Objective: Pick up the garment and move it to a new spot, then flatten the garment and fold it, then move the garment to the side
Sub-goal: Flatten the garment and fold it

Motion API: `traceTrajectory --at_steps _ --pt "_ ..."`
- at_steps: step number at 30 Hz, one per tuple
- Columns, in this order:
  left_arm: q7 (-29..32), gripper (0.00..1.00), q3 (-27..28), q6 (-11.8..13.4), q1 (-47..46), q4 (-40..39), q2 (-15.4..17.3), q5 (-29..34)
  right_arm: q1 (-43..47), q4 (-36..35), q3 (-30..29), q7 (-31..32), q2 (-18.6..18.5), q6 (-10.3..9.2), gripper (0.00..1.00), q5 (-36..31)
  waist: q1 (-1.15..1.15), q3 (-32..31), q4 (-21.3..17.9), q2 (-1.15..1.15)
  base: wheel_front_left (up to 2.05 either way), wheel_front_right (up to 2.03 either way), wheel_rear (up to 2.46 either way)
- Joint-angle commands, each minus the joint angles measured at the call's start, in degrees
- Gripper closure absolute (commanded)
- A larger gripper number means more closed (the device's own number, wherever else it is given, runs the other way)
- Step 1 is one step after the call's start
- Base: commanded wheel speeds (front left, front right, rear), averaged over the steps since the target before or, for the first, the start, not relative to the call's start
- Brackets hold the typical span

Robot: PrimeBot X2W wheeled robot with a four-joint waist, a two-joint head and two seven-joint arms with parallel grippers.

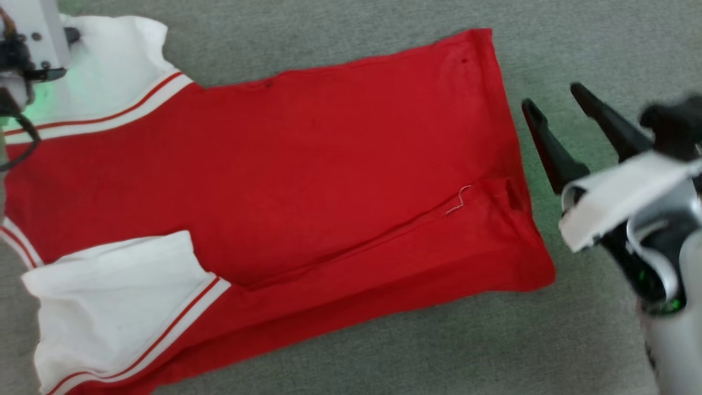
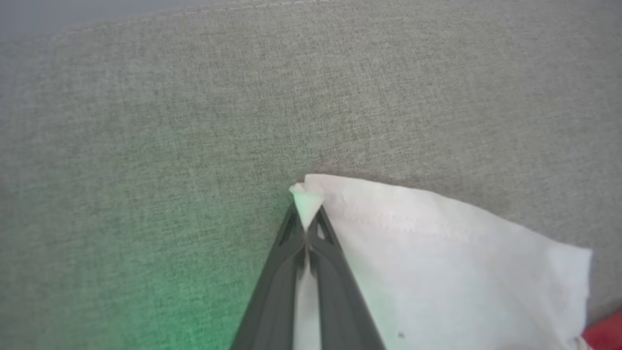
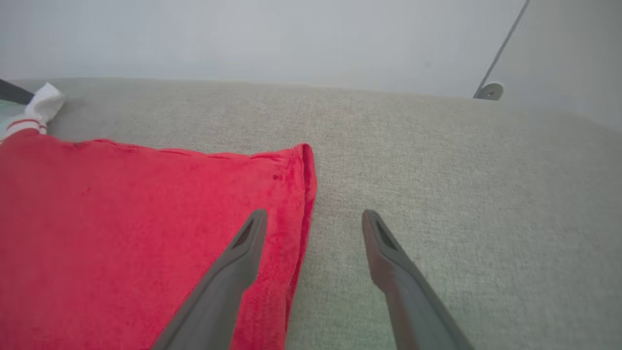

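Observation:
The red garment [image 1: 307, 164] lies spread on the grey cloth surface, with its hem to the right and both white sleeves to the left. No number or lettering shows on the upper side. A fold runs along its near edge. My left gripper [image 2: 306, 214] is shut on the corner of the far white sleeve [image 2: 437, 272]; its pale wrist [image 1: 33, 33] sits over that sleeve [image 1: 109, 66]. My right gripper [image 1: 551, 97] hangs open beside the hem. In the right wrist view the right gripper [image 3: 315, 216] straddles the hem edge [image 3: 306, 194], one finger over red cloth, one over grey.
The grey cloth surface [image 1: 340, 356] extends all around the garment, with bare stretches to the right and front. Its far edge meets a pale wall [image 3: 291, 39]. A thin rod with a round foot [image 3: 488, 91] stands at the far right.

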Motion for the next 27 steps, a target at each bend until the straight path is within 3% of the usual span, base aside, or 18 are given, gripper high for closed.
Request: traceTrajectory --at_steps 1,9,19,20,21,22,27 --pt "1.09 1.0 -1.13 -0.6 2.86 0.6 -2.21 -0.03 -3.41 1.28 0.95 3.09 -1.31 -0.04 0.0 0.55 0.0 0.05 0.87 0.0 0.0 0.0 0.0" --pt "-0.95 1.0 -0.66 -1.64 0.7 1.04 -5.25 -0.24 -18.03 14.92 5.51 11.65 -3.3 -0.05 0.0 3.01 0.0 0.69 3.51 0.0 0.0 0.0 0.0" --pt "-2.15 1.0 -0.57 -2.28 -0.15 3.0 -6.7 -0.48 -29.61 36.04 15.46 20.72 -2.54 -0.04 0.0 8.37 0.0 1.24 4.65 0.0 0.0 0.0 0.0" --pt "-2.2 1.0 -0.62 -2.35 -0.19 3.15 -6.8 -0.46 -30.39 37.53 16.52 21.56 -2.38 -0.04 0.32 8.91 0.0 1.25 4.69 0.0 0.0 0.0 0.0" --pt "-2.26 1.0 -0.65 -2.46 -0.19 3.3 -6.94 -0.46 -30.94 38.81 17.65 22.39 -2.28 -0.04 0.72 9.63 0.0 1.22 4.77 0.0 0.0 0.0 0.0" --pt "-2.41 1.0 -0.66 -2.55 -0.17 3.43 -7.1 -0.5 -31.4 40.18 18.91 23.63 -2.36 -0.04 1.0 10.24 0.0 1.18 4.86 0.0 0.0 0.0 0.0" --pt "-3.65 1.0 -0.19 -2.72 -0.09 3.97 -7.47 -0.89 -33.82 42.02 21.33 23.23 -3.73 -0.05 1.0 12.37 0.0 0.54 5.38 0.0 0.0 0.0 0.0"
